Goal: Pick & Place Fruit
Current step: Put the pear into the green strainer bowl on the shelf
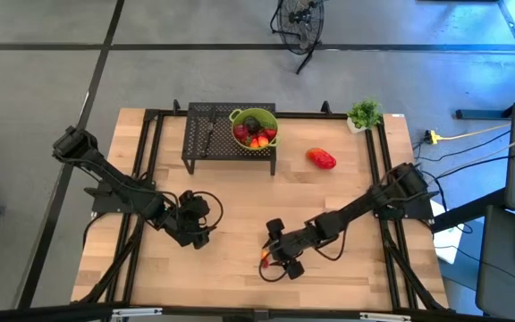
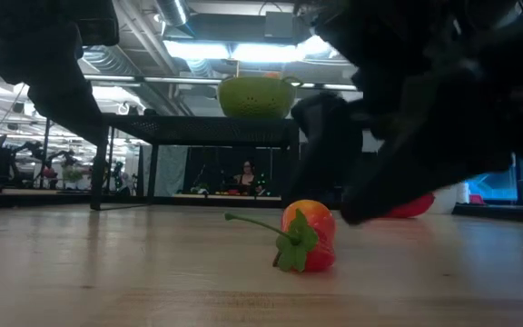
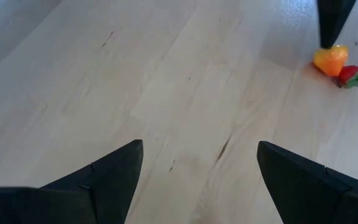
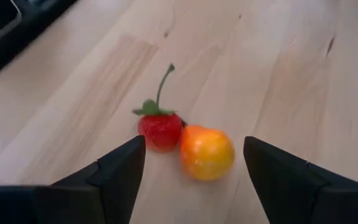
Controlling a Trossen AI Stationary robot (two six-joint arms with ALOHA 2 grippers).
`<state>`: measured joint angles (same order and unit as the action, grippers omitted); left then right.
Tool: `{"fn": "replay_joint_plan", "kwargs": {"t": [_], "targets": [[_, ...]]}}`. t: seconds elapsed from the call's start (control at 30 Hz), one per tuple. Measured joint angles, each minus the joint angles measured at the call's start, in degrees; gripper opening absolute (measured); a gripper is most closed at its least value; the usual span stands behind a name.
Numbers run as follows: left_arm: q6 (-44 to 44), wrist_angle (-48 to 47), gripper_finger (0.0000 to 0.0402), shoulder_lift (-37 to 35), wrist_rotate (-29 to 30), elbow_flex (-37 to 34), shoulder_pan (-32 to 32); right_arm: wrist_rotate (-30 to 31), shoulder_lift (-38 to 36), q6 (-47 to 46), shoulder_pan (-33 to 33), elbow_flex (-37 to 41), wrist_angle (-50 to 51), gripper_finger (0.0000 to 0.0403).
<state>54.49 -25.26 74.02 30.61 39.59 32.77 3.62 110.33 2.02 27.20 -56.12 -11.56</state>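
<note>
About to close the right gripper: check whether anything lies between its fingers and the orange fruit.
Nothing blocks it. The right gripper is open, with the orange fruit just ahead of the gap. But the strawberry touches its side, so it may get pinched or pushed too.

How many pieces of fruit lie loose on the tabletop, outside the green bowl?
3: a strawberry and an orange fruit touching, between the right gripper's open jaws, and a red oblong fruit right of the rack. Arms may hide more.
</note>
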Motion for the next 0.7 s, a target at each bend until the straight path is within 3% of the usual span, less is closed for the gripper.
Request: {"fn": "replay_joint_plan", "kwargs": {"t": [0.43, 0.7], "targets": [[0.4, 0.0, 0.0313, 0.0, 0.3, 0.0, 0.0, 0.3, 4.5, 0.3, -0.7, 0.0, -4.2, 0.028], [0.4, 0.0, 0.0313, 0.0, 0.3, 0.0, 0.0, -1.4, 4.5, 0.1, -0.9, 0.0, -3.9, 0.0245]]}}
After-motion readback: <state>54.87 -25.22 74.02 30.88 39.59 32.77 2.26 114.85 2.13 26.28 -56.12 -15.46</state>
